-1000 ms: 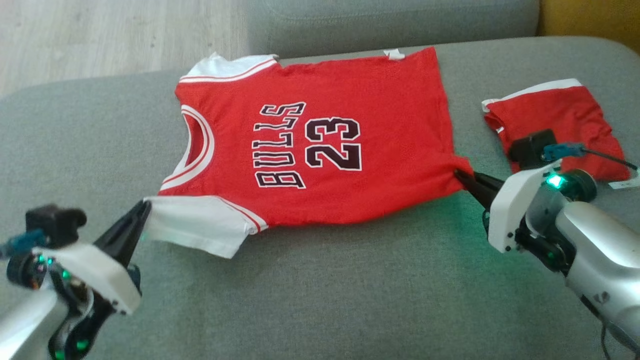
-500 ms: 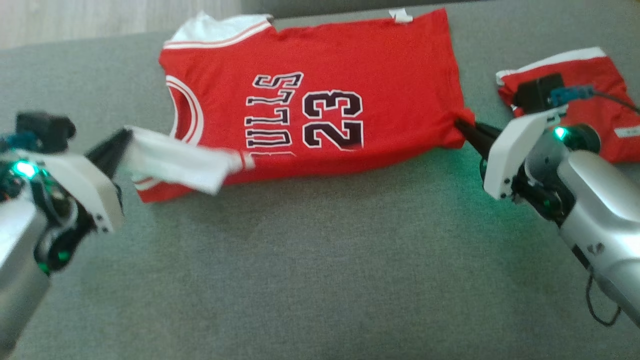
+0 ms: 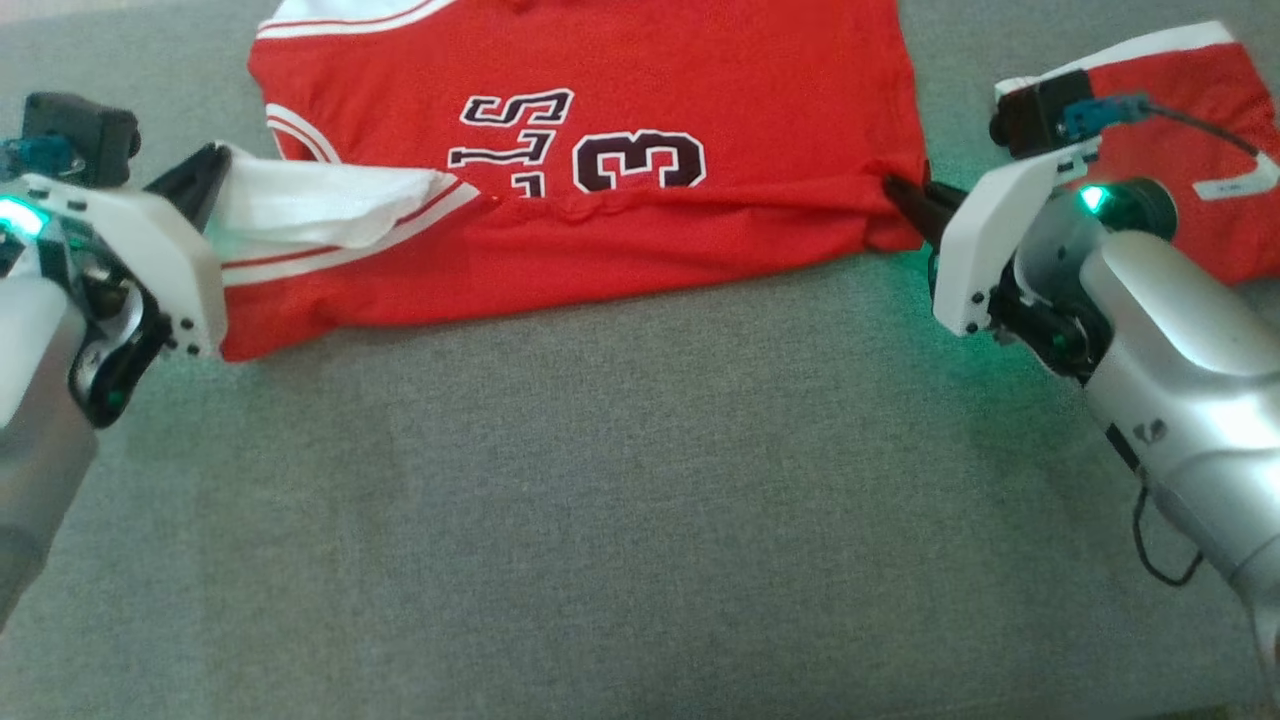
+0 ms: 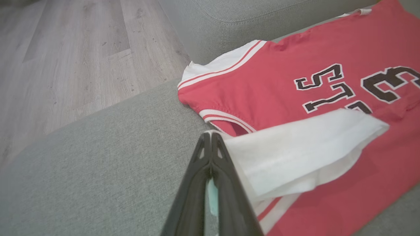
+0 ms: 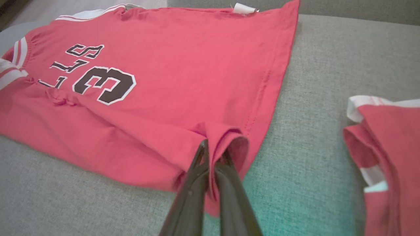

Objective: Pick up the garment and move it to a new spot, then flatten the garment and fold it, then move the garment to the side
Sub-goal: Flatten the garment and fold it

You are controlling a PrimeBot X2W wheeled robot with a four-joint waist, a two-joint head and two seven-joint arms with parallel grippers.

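Since a second back the near edge of the jersey has come up and over its own front, so in the head view the lettering is half buried under the fold (the camera dipped too, so not all of that shift is cloth). The left pincer is clamped on the white sleeve and the right pincer on the hem corner, with the jersey strung between them on the couch. Left wrist view: tips together, sleeve draped just past them to the right. Right wrist view: hem bunched around the closed tips, the other red garment off to the right. I'd say the lengthwise fold is all but done.
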